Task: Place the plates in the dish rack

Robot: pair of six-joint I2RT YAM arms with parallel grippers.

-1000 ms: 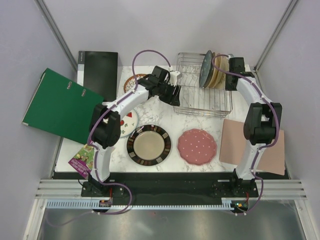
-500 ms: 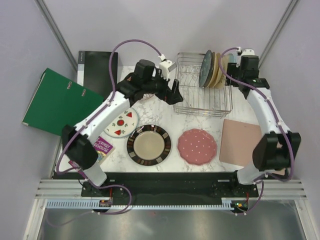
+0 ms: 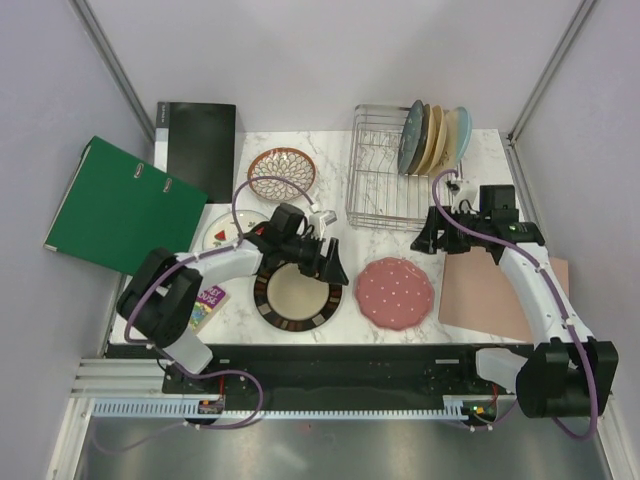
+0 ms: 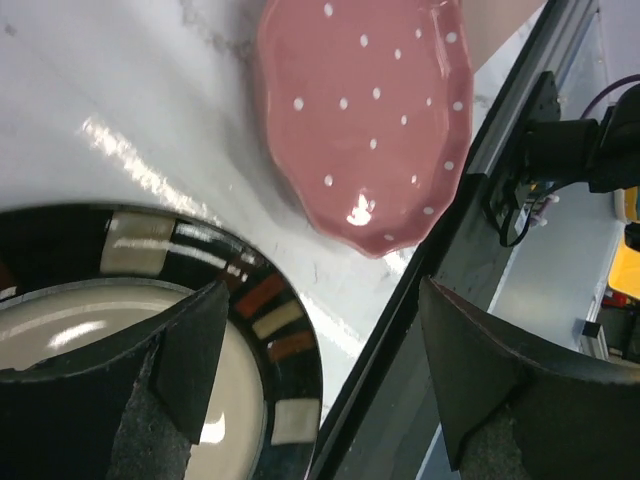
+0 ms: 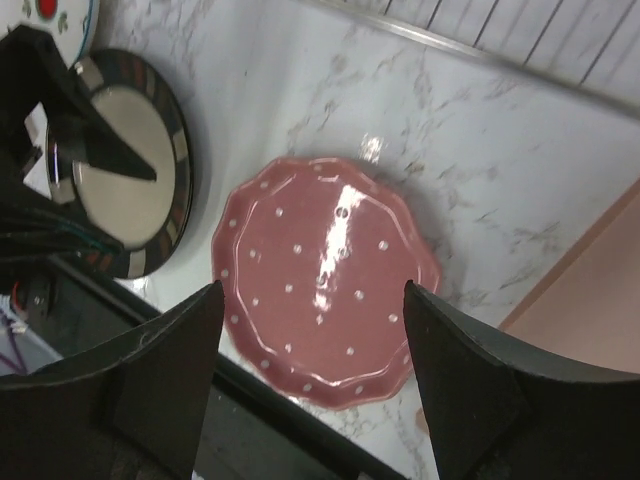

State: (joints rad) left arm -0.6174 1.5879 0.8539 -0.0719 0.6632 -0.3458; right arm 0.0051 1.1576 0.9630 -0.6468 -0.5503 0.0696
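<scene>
Top cam is showing me the dish rack sitting at the far side of the marble table. Only plain plates are standing in its right end.

All four patterned plates are lying flat outside it:
- The brown lattice plate is just left of the rack.
- The fruit plate is further left and nearer me, half hidden under the left arm.
- The dark-rimmed plate is near-left of the rack.
- The pink dotted plate is straight in front of it.

The wrist cams are giving me what the overhead isn't. The left gripper is hanging with its fingers spread wide over the dark-rimmed plate's edge, gripping nothing. I can't tell if one finger is brushing the rim. The right gripper is hovering spread wide too, empty, looking down on the pink dotted plate.

The overhead is catching the rest:
- A pinkish-tan board is lying near-right of the rack, under the right arm.
- A green binder and a black folder are sitting well left of the rack, the binder hanging off the table.
- A colourful booklet is further toward me.

Pale lilac walls are closing in the cell.
</scene>
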